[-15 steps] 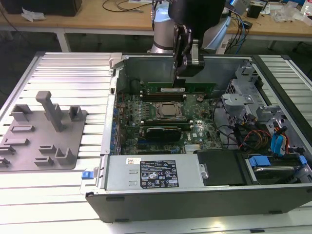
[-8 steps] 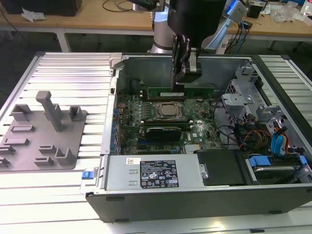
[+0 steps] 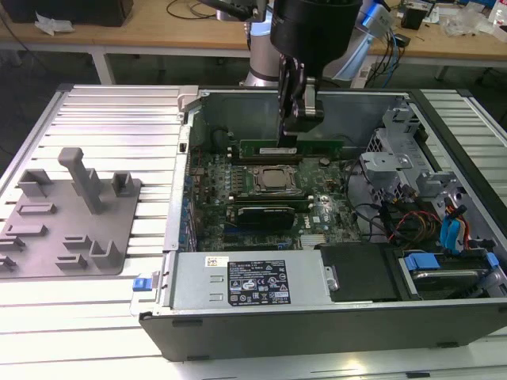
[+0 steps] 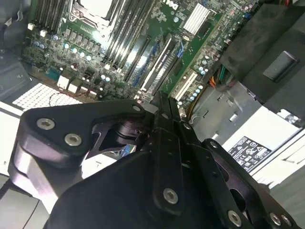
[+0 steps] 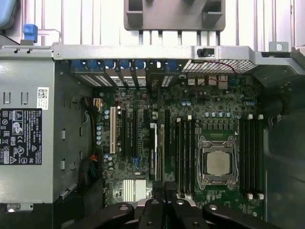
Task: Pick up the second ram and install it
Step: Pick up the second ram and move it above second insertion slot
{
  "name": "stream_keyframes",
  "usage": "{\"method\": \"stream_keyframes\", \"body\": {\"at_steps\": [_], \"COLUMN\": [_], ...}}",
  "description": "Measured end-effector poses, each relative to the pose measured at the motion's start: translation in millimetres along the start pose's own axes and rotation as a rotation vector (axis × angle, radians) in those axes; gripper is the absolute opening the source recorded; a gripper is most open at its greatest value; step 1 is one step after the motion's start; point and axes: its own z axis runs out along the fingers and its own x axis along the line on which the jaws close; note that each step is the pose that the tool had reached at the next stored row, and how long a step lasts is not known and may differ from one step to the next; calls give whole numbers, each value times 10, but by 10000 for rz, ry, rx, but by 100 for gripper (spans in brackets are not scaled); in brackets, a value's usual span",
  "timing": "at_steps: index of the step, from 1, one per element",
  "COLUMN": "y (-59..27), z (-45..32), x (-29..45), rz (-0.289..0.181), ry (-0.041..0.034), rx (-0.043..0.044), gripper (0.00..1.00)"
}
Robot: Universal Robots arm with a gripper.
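1. The pincer (image 3: 289,134) was pinching the second ram (image 3: 321,147) along its upper edge.
2. The ram stood on edge, level, over the motherboard (image 3: 238,184), just beside the processor socket (image 3: 273,180), toward the case (image 3: 356,111) wall nearest the arm (image 3: 317,28).
3. A grey fixture (image 3: 67,214) lay on the desk (image 3: 103,111) beside the case, toward the exterior view's left.

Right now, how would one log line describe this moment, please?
gripper: shut on second ram | position: level, above motherboard, beside CPU socket | seated: cannot tell

Both wrist views above motherboard (image 5: 190,102)
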Motion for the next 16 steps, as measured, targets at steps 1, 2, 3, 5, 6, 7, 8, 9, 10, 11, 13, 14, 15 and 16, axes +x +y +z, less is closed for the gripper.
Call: {"method": "stream_keyframes", "body": {"at_steps": [1, 2, 3, 5, 6, 7, 8, 9, 10, 11, 13, 14, 15, 16], "y": [0, -1, -1, -2, -3, -4, -4, -5, -7, -10, -13, -14, -14, -14], "z": [7, 22, 42, 65, 77, 88, 102, 115, 134, 152, 179, 193, 202, 217], "x": [-8, -23, -43, -73, -88, -100, -111, -119, -125, -130, -140, -144, -146, -152], "rz": [1, 0, 1, 0, 0, 0, 0, -1, 0, 0, 0, 0, 0, 1], "ry": [0, -2, -1, 0, -1, -1, -1, -3, -2, -1, -1, -2, -2, -1], "rx": [0, 1, 1, 1, 0, 1, 1, 1, 1, 1, 1, 1, 1, 1], "gripper": [9, 9, 9, 9, 9, 9, 9, 9, 9, 9, 9, 9, 9, 9]}}
